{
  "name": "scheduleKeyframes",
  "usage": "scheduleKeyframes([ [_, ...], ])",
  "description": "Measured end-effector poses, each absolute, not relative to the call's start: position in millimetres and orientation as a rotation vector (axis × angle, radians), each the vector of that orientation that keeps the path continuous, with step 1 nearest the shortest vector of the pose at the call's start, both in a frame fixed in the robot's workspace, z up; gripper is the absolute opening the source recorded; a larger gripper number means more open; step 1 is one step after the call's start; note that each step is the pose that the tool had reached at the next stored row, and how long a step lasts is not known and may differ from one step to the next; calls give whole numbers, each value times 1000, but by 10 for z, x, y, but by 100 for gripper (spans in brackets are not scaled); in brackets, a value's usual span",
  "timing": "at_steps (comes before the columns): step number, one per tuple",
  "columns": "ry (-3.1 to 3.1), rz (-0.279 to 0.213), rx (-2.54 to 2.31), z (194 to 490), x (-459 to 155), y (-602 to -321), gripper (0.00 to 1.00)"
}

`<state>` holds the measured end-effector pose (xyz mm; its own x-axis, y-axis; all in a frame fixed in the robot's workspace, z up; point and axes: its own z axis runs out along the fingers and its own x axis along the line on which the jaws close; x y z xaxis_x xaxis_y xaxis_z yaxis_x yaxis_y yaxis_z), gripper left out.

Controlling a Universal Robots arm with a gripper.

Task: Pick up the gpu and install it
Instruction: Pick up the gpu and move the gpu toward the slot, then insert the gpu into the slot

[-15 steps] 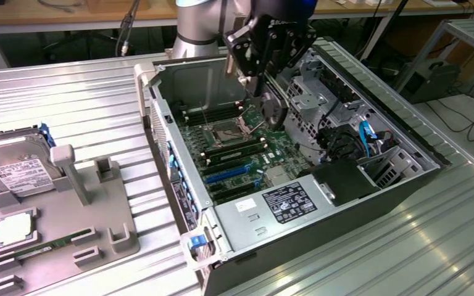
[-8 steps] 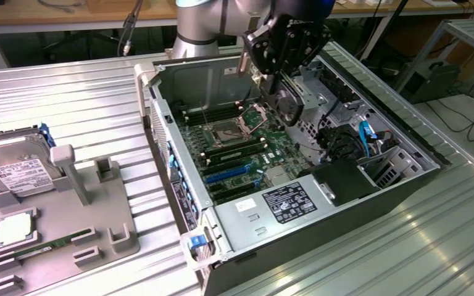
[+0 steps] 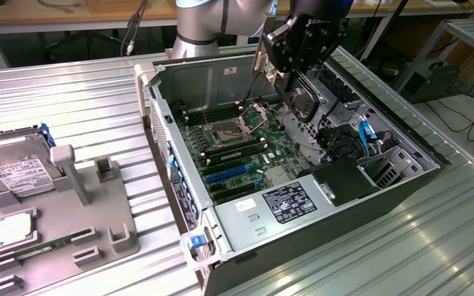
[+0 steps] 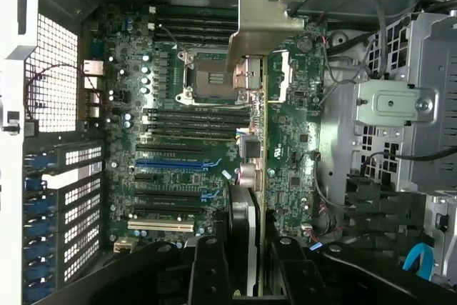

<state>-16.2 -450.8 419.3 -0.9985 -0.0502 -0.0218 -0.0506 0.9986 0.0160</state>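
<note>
You see the gripper [image 3: 299,77] above the open computer case [image 3: 212,80], and it is closed on the gpu [image 3: 305,103]. The card hangs under the jaws with its round fan facing the exterior camera. It is in the air over the motherboard [image 3: 237,154]; it touches no slot, so I judge that the picking is done and the installing is not.

In the wrist view you look along the thin edge of the gpu [image 4: 255,176]. The two black fingers [image 4: 208,269] stand one on each flat face of the card, and the gripper [image 4: 246,251] pinches it between them. I think this hold is chosen because the flat faces give the pads a wide, firm surface, and because it leaves the connector edge and the silvery bracket [image 4: 268,19] free to meet the board and the case wall.

The blue slots [image 4: 178,164] lie open beside the card's edge. In this view the edge crosses the line of the slots and does not run along them, so by my judgement the card is not lined up with a slot.

Well apart, on the exterior view's left, the grey holder [image 3: 97,216] keeps the hard drive [image 3: 15,176] and the green memory stick [image 3: 47,248], each in its own place so that the arm can find it.
</note>
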Motion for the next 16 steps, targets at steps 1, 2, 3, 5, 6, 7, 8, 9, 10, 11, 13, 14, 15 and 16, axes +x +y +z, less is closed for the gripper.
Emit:
scheduleKeyframes([
  [1, 3119, 26, -79, 4193, -162, -4508, 28],
  [2, 3119, 26, -79, 4193, -162, -4508, 28],
  [3, 3119, 26, -79, 4193, -162, -4508, 28],
  [5, 3119, 26, -79, 4193, -162, -4508, 28],
  [6, 3119, 26, -79, 4193, -162, -4508, 28],
  [7, 3119, 26, -79, 4193, -162, -4508, 28],
  [8, 3119, 26, -79, 4193, -162, -4508, 28],
  [9, 3119, 26, -79, 4193, -162, -4508, 28],
  [10, 3119, 26, -79, 4193, -162, -4508, 28],
  [11, 3119, 26, -83, 4193, -162, -4508, 28],
  [13, 3118, 26, -111, 4193, -162, -4508, 28],
  [14, 3117, 26, -139, 4193, -162, -4508, 28],
  [15, 3116, 27, -167, 4193, -162, -4508, 28],
  [16, 3115, 27, -195, 4193, -162, -4508, 28],
])
